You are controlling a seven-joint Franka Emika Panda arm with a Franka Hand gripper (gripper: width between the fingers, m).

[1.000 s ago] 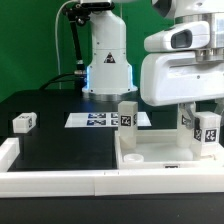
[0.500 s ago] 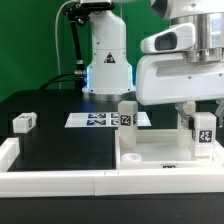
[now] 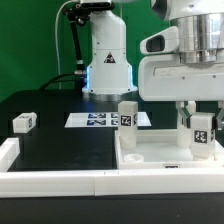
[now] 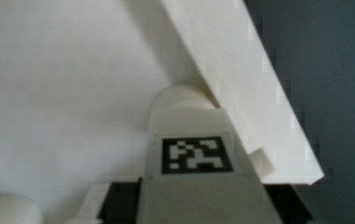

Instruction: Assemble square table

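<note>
Seating the leg (image 3: 204, 131) in the corner of the panel (image 3: 160, 150), you want it upright; your claw (image 3: 202, 120) pinches it, so keep turning to screw it in.

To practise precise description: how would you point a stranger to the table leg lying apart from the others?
On the black table, look to the exterior view's left, away from the white square panel. A small white tagged leg lies there alone. The upright leg stands on the panel and the held leg is in the gripper.
</note>
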